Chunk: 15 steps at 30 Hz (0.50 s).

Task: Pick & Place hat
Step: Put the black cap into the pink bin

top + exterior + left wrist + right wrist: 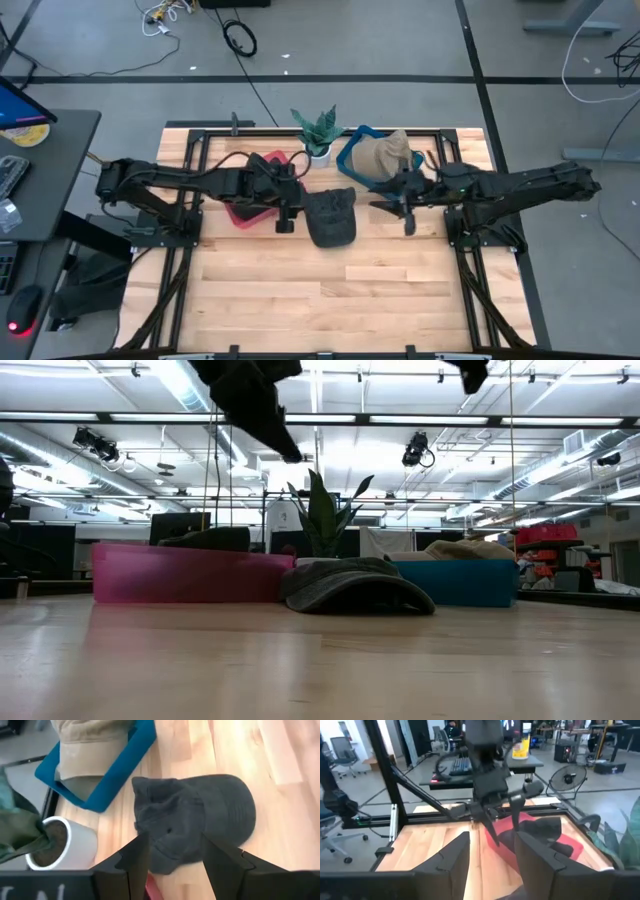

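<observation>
A dark grey cap [332, 216] lies on the wooden table, opening down, between the two trays; it also shows in the low view [355, 586] and the left wrist view [200, 817]. My left gripper [285, 216] is open and hangs above the table just left of the cap, its fingers [135, 862] on the near side of the cap's edge without touching it. My right gripper [406, 217] is open and empty, raised to the right of the cap [492, 857]. A tan cap [385, 155] lies in a blue tray [350, 150].
A pink tray [245, 212] sits under my left arm with a dark thing in it [210, 538]. A potted plant [318, 135] stands at the back between the trays. The near half of the table [330, 300] is bare wood.
</observation>
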### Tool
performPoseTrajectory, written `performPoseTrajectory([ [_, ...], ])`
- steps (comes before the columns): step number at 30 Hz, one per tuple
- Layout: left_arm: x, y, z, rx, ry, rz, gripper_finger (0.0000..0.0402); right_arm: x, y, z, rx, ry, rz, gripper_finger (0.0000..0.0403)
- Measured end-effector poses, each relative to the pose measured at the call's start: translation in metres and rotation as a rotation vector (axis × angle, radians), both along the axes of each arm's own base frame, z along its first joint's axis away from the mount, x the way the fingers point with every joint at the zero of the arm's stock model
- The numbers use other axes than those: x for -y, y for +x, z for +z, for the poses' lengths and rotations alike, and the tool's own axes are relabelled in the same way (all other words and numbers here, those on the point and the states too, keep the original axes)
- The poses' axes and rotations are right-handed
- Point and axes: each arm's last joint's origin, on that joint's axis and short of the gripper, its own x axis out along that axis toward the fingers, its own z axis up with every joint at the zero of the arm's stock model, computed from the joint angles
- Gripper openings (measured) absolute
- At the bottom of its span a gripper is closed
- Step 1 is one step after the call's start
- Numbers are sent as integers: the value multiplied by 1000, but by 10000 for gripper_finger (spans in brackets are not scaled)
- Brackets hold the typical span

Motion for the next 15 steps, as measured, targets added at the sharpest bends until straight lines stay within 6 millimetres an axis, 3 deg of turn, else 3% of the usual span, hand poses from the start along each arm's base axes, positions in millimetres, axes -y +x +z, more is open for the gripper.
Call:
performPoseTrajectory([
  [4,0,16,-16,-1,-23,1,177,-3,-17,-2,56,-17,29,159],
  [8,1,33,-31,29,-39,-18,177,-4,-33,-17,129,-43,57,159],
  [15,-5,52,-48,68,-43,4,177,1,-49,-65,145,-155,-19,159],
])
